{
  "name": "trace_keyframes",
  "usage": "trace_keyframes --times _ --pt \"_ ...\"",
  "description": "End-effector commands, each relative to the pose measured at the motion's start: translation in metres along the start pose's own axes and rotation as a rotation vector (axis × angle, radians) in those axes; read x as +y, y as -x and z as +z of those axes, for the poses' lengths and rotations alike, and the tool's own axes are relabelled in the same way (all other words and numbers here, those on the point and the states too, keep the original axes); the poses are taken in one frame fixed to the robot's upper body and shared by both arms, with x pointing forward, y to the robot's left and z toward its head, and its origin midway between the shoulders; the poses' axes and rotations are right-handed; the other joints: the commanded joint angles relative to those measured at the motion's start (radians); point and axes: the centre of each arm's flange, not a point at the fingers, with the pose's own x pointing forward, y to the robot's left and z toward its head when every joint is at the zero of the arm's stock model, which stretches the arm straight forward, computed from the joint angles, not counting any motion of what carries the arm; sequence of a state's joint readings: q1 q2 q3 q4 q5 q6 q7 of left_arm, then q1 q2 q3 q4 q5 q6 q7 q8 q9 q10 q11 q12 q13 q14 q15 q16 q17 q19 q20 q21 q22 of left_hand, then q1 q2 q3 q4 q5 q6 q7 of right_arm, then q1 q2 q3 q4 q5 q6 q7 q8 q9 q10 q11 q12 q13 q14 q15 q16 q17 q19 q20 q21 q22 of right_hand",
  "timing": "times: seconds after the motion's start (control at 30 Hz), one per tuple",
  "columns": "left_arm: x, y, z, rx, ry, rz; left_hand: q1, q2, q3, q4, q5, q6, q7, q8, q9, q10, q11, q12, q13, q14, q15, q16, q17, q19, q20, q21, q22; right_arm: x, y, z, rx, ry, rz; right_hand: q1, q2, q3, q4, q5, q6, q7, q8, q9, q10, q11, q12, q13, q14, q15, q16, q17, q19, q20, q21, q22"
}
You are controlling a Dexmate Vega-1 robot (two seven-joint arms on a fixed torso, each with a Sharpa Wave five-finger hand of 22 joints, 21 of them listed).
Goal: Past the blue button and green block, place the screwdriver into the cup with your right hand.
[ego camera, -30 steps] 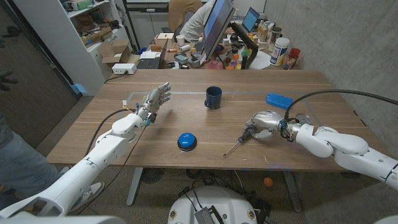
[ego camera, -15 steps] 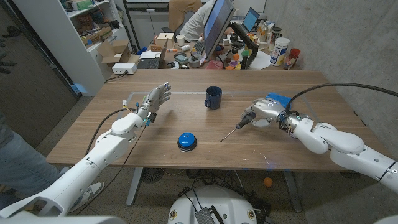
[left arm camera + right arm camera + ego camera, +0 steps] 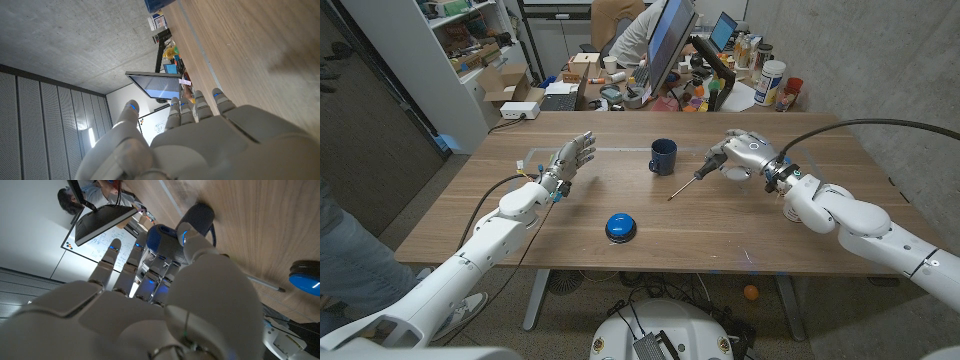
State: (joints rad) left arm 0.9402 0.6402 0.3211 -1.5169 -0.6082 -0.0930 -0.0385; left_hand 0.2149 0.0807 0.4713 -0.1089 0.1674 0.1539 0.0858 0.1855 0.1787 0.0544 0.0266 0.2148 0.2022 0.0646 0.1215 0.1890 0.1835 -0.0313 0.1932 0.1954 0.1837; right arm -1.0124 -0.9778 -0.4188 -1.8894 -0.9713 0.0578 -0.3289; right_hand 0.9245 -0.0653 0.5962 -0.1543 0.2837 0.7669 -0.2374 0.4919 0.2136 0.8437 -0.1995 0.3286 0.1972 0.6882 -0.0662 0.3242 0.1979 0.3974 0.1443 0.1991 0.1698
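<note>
Looks like an office or lab: monitor [image 3: 665,40], laptop [image 3: 723,30], cluttered desk [image 3: 720,100], cardboard boxes [image 3: 505,85] on shelving behind the counter [image 3: 620,260].

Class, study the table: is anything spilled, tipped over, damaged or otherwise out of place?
Nothing stands out. The cup stands upright, the blue button sits on the table, and the right robot hand holds the screwdriver tilted, tip down, beside the cup. No spill or damage shows.

Wooden table [image 3: 570,225], monitor [image 3: 665,40] behind, cardboard boxes [image 3: 505,85], perhaps a seated person [image 3: 638,35]
</note>
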Motion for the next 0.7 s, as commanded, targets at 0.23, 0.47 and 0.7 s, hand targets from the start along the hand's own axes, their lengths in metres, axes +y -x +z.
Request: trace_keyframes --times 0.23,0.47,0.7 --pt "0.006 0.002 0.003 -0.01 -0.004 0.003 -0.004 -0.001 0.001 0.0 0.008 0.006 0.002 0.006 0.004 0.001 0.006 0.003 0.004 -0.008 0.004 0.002 0.005 -0.008 0.003 0.001 0.003 -0.016 -0.036 -0.007 -0.007 0.1 -0.167 0.005 0.023 -0.001 0.011 -0.001 0.266 0.022 0.024 0.0 0.093 -0.021 -0.007 0.003 0.014 -0.064 -0.002 0.007 0.005 -0.009 -0.001 0.002" --pt "0.008 0.003 0.004 -0.013 -0.008 0.003 -0.005 -0.001 0.001 -0.001 0.008 0.007 0.001 0.006 0.004 0.001 0.007 0.003 0.004 -0.008 0.003 0.003 0.005 -0.009 0.004 0.002 0.003 -0.019 -0.048 -0.007 -0.03 0.134 -0.22 0.006 0.023 -0.003 0.011 -0.002 0.267 0.022 0.024 -0.002 0.092 -0.022 -0.012 0.002 0.016 -0.071 -0.004 0.009 0.005 -0.01 -0.002 0.002" --pt "0.011 0.005 0.005 -0.011 -0.011 0.01 -0.005 -0.001 0.001 -0.001 0.007 0.007 0.001 0.006 0.004 0.0 0.006 0.002 0.004 -0.008 0.004 0.003 0.005 -0.01 0.003 0.002 0.003 -0.022 -0.058 -0.01 -0.036 0.166 -0.256 0.003 0.024 -0.005 0.013 -0.003 0.27 0.022 0.024 -0.005 0.091 -0.023 -0.02 0.001 0.027 -0.089 -0.005 0.011 0.008 -0.017 -0.002 0.002"
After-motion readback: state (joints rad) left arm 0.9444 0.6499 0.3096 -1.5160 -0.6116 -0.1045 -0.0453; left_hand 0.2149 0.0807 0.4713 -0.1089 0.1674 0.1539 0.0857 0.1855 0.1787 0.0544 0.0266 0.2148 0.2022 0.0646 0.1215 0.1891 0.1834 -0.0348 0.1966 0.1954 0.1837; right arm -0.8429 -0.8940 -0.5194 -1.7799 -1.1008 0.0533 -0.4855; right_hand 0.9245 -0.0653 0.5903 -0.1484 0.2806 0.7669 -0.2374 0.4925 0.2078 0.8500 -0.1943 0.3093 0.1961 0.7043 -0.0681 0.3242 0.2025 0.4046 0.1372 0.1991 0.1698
